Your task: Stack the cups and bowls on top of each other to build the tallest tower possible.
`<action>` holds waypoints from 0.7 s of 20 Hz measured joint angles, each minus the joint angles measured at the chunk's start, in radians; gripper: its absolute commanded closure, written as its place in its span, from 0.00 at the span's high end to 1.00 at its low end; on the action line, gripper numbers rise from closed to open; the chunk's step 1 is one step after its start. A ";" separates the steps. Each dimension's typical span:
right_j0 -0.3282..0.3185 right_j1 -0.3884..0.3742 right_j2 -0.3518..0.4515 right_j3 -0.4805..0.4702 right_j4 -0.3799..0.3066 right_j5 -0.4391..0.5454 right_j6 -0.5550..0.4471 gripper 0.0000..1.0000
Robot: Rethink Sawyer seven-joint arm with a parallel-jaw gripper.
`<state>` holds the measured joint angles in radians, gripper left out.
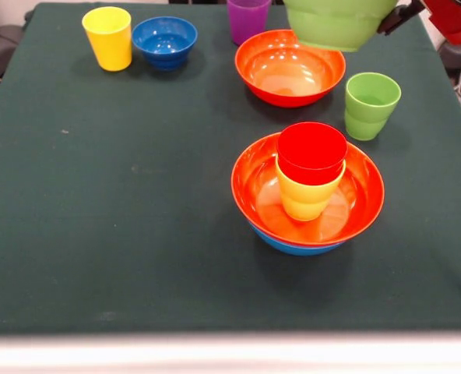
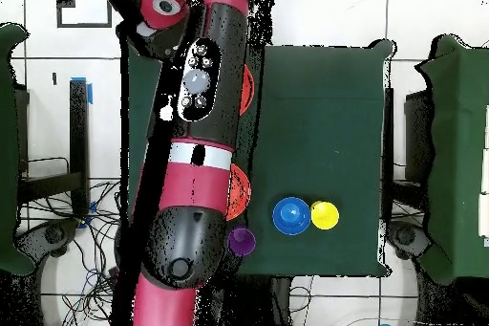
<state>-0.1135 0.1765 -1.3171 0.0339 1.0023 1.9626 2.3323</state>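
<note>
The tower [image 1: 308,195] stands low, out in front of the jaws, away from the robot. It has a light blue bowl [image 1: 297,245], an orange-red bowl [image 1: 250,187], a yellow-orange cup [image 1: 307,199] and 1 shiny red cup [image 1: 311,149] on top. Nearer the jaws sits a green cup [image 1: 371,105]. The jaws look clamped on the rim of the small green bowl [image 1: 336,23], high in the air. I think it should come flat and right over the red cup, then go down slowly.
</note>
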 measured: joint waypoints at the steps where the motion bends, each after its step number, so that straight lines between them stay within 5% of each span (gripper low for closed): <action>1: -0.003 0.001 -0.016 -0.001 0.015 0.000 0.000 0.00; 14: -0.084 0.019 -0.466 -0.010 0.431 0.000 0.000 0.00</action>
<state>-0.1970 0.1953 -1.7834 0.0236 1.4334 1.9626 2.3323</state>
